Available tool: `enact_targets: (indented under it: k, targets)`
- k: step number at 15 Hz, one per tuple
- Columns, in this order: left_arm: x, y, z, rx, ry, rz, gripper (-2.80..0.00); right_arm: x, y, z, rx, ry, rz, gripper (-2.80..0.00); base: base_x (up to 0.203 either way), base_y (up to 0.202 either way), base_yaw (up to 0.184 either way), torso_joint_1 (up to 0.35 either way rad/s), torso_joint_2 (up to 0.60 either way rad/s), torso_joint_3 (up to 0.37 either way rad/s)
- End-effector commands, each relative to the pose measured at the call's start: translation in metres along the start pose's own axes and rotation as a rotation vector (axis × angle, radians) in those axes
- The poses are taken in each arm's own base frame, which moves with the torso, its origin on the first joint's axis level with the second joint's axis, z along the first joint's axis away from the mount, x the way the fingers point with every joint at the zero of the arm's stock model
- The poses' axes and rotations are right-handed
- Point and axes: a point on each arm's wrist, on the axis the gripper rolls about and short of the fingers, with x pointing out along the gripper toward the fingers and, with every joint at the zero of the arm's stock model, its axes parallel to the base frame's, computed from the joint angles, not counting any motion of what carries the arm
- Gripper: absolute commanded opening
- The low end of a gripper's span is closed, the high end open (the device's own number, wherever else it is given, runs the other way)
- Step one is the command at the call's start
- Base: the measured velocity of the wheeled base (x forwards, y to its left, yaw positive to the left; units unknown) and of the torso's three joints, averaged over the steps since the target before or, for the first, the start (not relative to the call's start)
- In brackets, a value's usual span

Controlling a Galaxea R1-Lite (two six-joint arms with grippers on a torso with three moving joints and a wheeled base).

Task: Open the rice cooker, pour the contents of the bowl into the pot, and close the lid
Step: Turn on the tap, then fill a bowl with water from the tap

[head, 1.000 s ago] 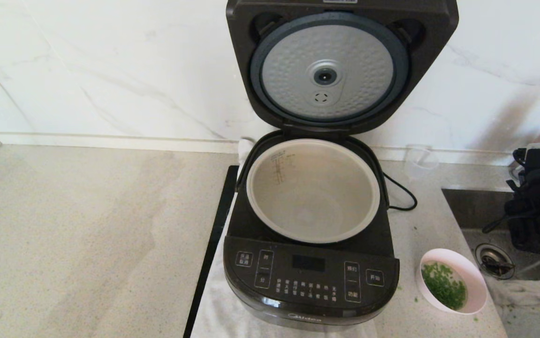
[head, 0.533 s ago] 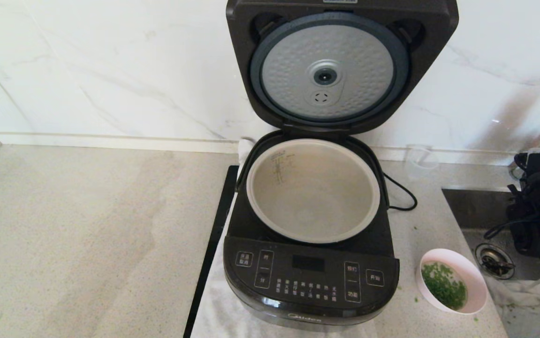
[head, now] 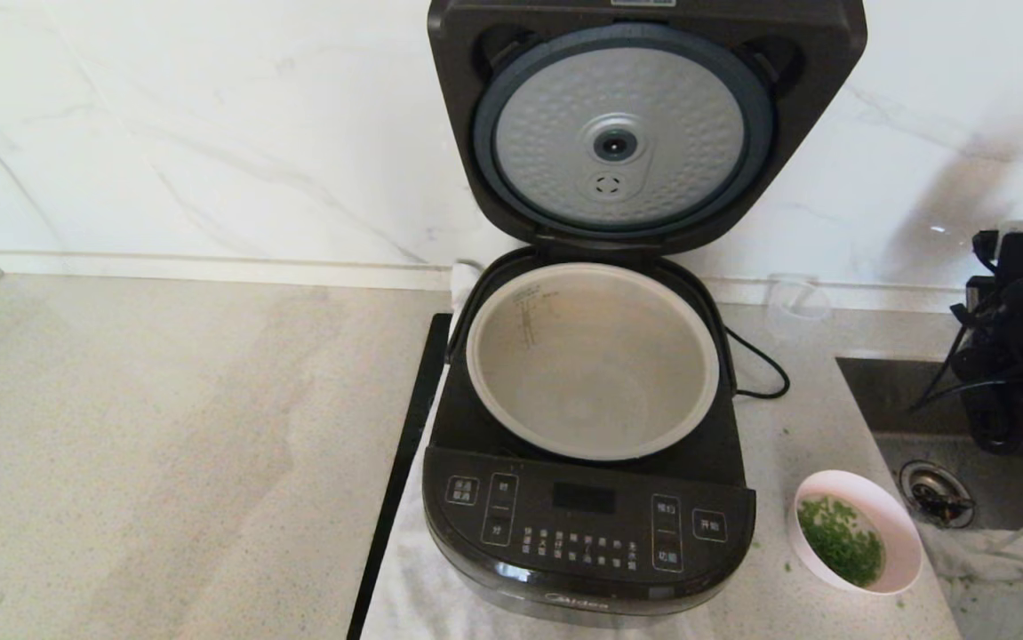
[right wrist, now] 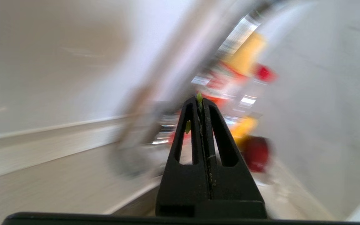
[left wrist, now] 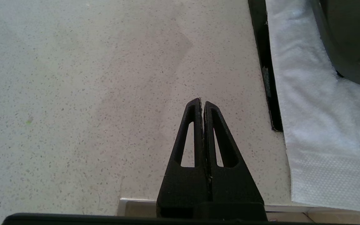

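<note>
With lid up: rice cooker [head: 589, 498] open, lid [head: 644, 124] upright against wall, pot [head: 593, 360] bare inside.
Bowl: bowl [head: 858, 542] on counter just right of cooker, holding chopped greens [head: 840, 540] in a little water.
Handling: likely light, smooth, slippery when wet; liquid apt to slosh. Best pinched at near rim, kept level.
Right gripper [right wrist: 202, 101]: fingers pressed together, empty, over sink [head: 938, 444], green flecks stuck on.
Left gripper [left wrist: 202, 103]: closed, empty, parked above bare counter.
</note>
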Motion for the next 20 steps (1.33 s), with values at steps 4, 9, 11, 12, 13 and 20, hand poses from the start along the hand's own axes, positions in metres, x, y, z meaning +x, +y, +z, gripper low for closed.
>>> enact_targets:
  k: [4,9,11,12,13,20]
  targets:
    - [0.000,0.000,0.000,0.001,0.000,0.000,-2.80,-0.060,-0.042,0.068,0.029,0.224,0.425,-2.80,0.000,0.000,0.000,0.000,0.00,0.000]
    - [0.000,0.000,0.000,0.001,0.000,0.000,-2.80,-0.125,-0.118,0.088,0.040,0.747,0.957,-2.80,0.000,0.000,0.000,0.000,0.00,0.000]
    - [0.000,0.000,0.000,0.001,0.000,0.000,-2.80,-0.146,-0.143,0.089,0.068,0.945,1.078,-2.80,0.000,0.000,0.000,0.000,0.00,0.000]
    - [0.000,0.000,0.000,0.001,-0.001,0.000,-2.80,-0.155,-0.153,0.088,0.066,1.031,1.108,-2.80,0.000,0.000,0.000,0.000,0.00,0.000]
    - [0.000,0.000,0.000,0.001,0.000,0.000,-2.80,-0.166,-0.160,0.086,0.066,1.119,1.145,-2.80,0.000,0.000,0.000,0.000,0.00,0.000]
    - [0.000,0.000,0.000,0.001,-0.001,0.000,-2.80,-0.216,-0.177,0.045,-0.020,1.380,1.258,-2.80,0.000,0.000,0.000,0.000,0.00,0.000]
